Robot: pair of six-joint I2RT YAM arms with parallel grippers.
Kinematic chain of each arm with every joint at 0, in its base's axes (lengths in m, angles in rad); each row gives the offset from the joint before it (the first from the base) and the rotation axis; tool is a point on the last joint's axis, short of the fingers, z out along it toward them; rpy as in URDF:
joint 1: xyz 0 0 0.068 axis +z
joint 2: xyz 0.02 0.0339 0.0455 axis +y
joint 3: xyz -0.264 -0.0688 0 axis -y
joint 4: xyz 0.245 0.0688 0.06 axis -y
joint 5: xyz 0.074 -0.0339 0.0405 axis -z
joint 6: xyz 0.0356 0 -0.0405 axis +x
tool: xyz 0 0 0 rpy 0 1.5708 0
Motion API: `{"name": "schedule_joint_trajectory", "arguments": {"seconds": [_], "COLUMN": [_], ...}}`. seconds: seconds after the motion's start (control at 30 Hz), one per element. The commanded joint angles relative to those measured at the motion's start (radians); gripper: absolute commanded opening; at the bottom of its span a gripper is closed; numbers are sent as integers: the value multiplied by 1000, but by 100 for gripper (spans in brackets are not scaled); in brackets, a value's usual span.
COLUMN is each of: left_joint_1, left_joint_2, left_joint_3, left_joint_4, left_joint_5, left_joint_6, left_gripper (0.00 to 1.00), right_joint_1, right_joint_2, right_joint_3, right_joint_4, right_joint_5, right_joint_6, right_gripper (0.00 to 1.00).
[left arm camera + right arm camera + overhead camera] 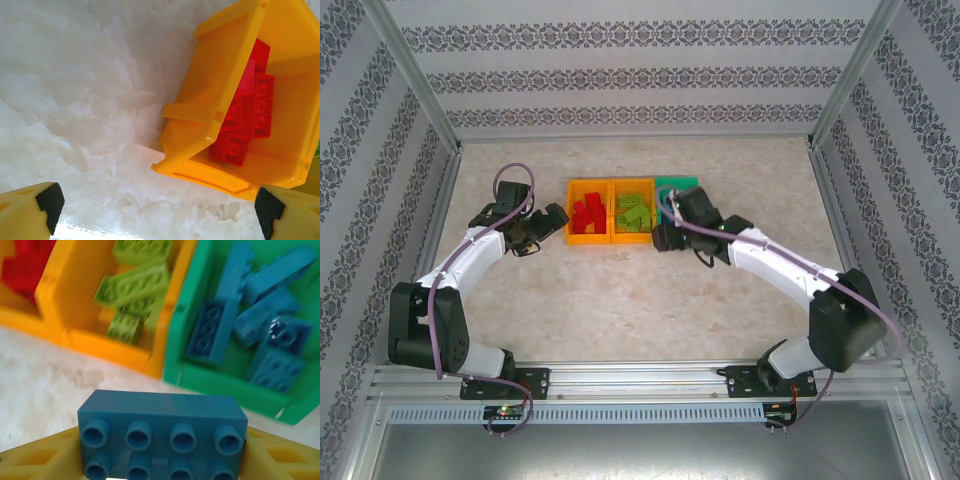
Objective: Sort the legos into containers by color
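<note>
Bench (620, 300) of pale marbled surface spreads across the cell, closed in by walls (620, 70) papered in grey patterned bands. The left arm (460, 270) and the right arm (790, 270) curve inward from their bases at the near edge toward the middle of the bench.

Three containers stand there in a row, side by side: a left orange bin (572, 212), a middle orange bin (632, 240) and a green bin (675, 183) at the right end, its near part covered by the right arm in the top view.

The left pincer (155, 207) sits just beside the left orange bin (200, 100) on its outer side, jaws spread wide with nothing between them. Its black pads (50, 202) show far apart, over bare bench.

The right pincer (162, 460) sits on the near side of the green bin (225, 385), gripping a blue brick (162, 410) across its ends — two rows of four studs face the wrist camera. That brick is held clear of the bench.

Red legos (245, 120) lie heaped in the left orange bin. Lime legos (135, 285) lie in the middle orange bin (75, 295). Blue legos (250, 315) lie jumbled in the green bin.
</note>
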Motion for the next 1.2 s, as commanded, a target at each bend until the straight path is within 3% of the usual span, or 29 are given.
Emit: {"name": "schedule_joint_trajectory", "arguments": {"seconds": [0.0,0.23,0.63,0.9,1.17], "left_joint_1": [13,13,13,13,13], "left_joint_2": [-23,-27,-30,-7,-30], "left_joint_3": [-10,-12,-12,-1,-1], "left_joint_4": [-2,-13,-21,-18,-15], "left_joint_5": [-23,-36,-47,-40,-78], "left_joint_6": [24,26,29,30,41], "left_gripper": [100,100,100,100,100], "right_joint_1": [-57,-166,-182,-182,-173], "right_joint_2": [114,321,466,398,167], "right_joint_3": [136,322,477,405,207], "right_joint_4": [-46,-58,-104,-58,112], "right_joint_5": [-21,-30,-24,-12,145], "right_joint_6": [-23,45,49,43,-40], "right_gripper": [65,65,75,98,98]}}
